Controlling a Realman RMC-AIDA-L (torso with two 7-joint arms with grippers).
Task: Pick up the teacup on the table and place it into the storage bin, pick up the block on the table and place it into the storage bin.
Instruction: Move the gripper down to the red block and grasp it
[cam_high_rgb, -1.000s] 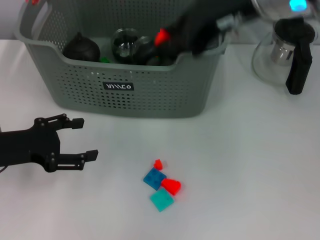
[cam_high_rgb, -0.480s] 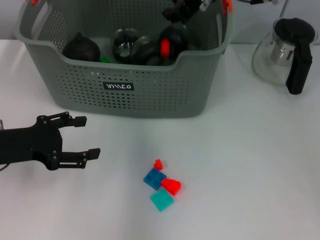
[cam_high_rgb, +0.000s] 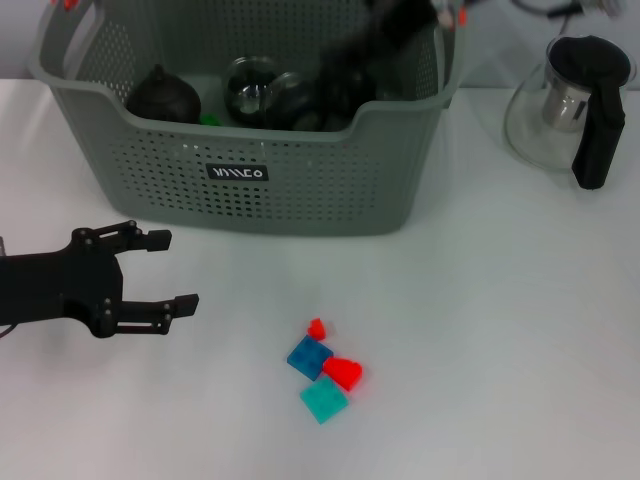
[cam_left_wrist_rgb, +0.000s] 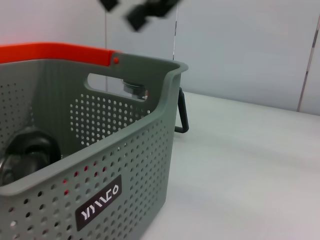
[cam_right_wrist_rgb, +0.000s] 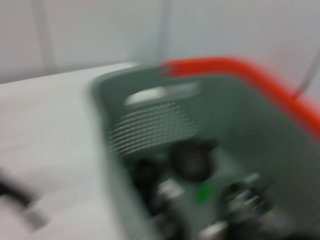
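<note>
The storage bin (cam_high_rgb: 250, 150) stands at the back of the surface (cam_high_rgb: 500, 320). The left gripper (cam_high_rgb: 160, 270), in front of the bin, has fingers apart and empty. The right gripper (cam_high_rgb: 395, 25), blurred above the bin's far rim, has fingers that cannot be judged. The blocks (cam_high_rgb: 325, 370), seen in the head view only, lie in front of the bin.

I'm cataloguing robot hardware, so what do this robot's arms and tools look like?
The left tool is matte black, a blocky body with two slim fingers built of bolted links. The right tool, above the storage bin, is a dark blur, so only its black colour is readable; no markings show.
</note>
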